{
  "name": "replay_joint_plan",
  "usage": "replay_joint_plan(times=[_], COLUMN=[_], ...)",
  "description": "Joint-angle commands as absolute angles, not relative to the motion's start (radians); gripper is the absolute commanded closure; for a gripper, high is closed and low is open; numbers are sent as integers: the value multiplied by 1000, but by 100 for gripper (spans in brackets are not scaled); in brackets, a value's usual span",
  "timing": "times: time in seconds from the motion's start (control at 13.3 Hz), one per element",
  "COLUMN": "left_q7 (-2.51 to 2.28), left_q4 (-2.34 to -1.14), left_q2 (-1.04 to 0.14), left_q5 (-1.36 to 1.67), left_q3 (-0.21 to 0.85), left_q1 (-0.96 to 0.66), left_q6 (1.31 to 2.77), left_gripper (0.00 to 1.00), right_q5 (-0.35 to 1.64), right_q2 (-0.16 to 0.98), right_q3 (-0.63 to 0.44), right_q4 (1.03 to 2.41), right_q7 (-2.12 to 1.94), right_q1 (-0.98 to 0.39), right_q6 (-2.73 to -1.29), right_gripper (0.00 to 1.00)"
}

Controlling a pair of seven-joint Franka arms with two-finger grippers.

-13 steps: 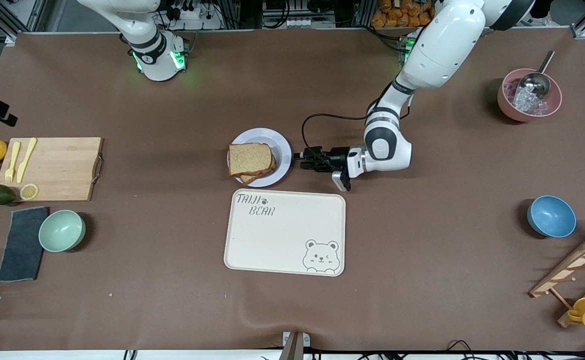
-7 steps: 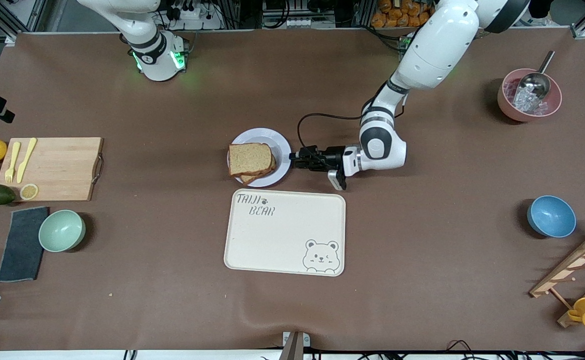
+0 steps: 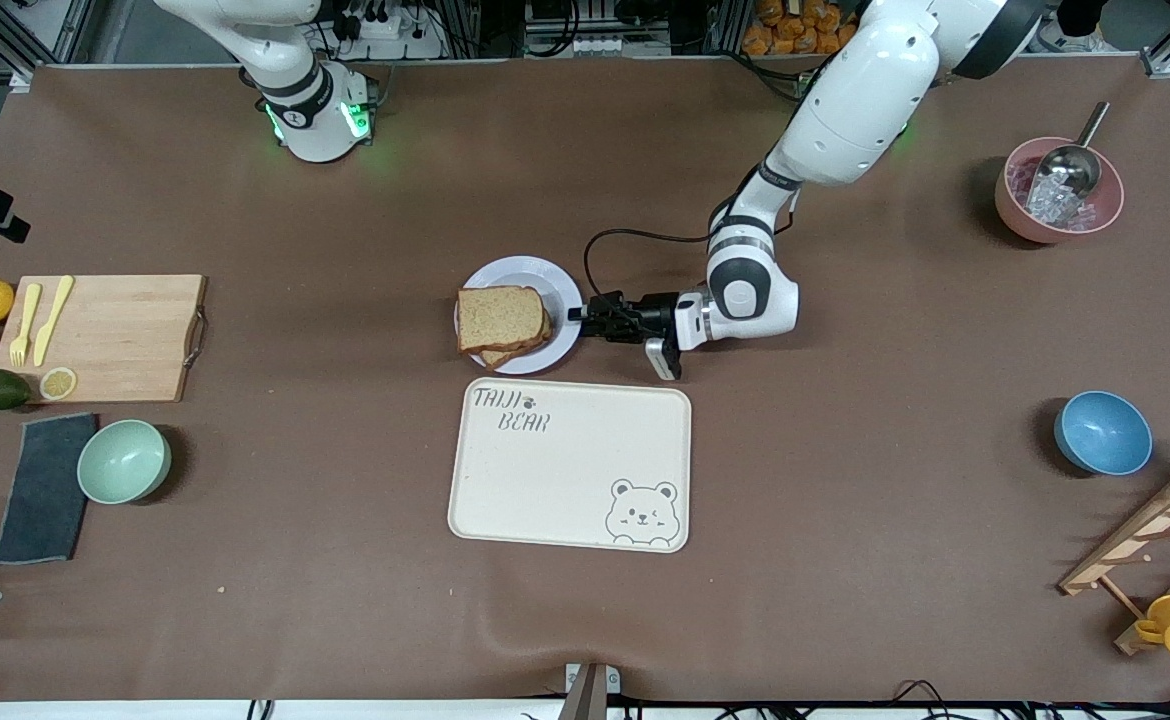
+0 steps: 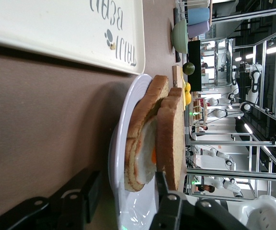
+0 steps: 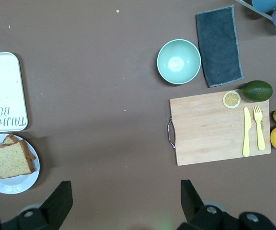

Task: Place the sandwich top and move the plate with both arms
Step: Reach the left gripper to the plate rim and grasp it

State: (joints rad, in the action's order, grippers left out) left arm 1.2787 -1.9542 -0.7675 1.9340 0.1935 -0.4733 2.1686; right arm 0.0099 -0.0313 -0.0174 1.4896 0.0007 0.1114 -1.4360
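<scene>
Left gripper (image 3: 577,314) slides closer, fingers spread, now right at plate (image 3: 561,287) rim. Sandwich top (image 3: 500,317) sits on egg slice, on plate, just past fingertips. Plate grab looks next. Right gripper (image 5: 123,201) waits high above table, fingers spread.

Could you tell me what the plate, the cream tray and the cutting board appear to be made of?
The plate looks like glazed ceramic or melamine: white with a bluish tint, and glossy along its rim in the left wrist view. The tray seems matte plastic or a fibre composite, with a printed bear. The cutting board appears to be unfinished light wood with visible grain and a metal handle.
</scene>
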Motion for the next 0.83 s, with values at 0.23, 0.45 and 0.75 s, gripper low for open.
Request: replay_joint_plan(times=[0.23,0.45,0.75], left_q7=[1354,1422,1440], left_q4=[-1919,-1919,-1921], left_q2=[-821,-834,-838], left_q5=[2002,2017,2017], left_q3=[193,193,193], left_q1=[-509,-509,-508], left_q6=[2178,2178,2178], left_gripper=[70,91,100], right_q5=[3,2,0], right_q2=[-40,-40,-40], right_q3=[-20,-20,-20], right_q4=[1480,1479,1479], right_q7=[-3,-3,-3], right_q1=[117,117,117], right_q6=[-1401,-1401,-1401], right_gripper=[0,0,0])
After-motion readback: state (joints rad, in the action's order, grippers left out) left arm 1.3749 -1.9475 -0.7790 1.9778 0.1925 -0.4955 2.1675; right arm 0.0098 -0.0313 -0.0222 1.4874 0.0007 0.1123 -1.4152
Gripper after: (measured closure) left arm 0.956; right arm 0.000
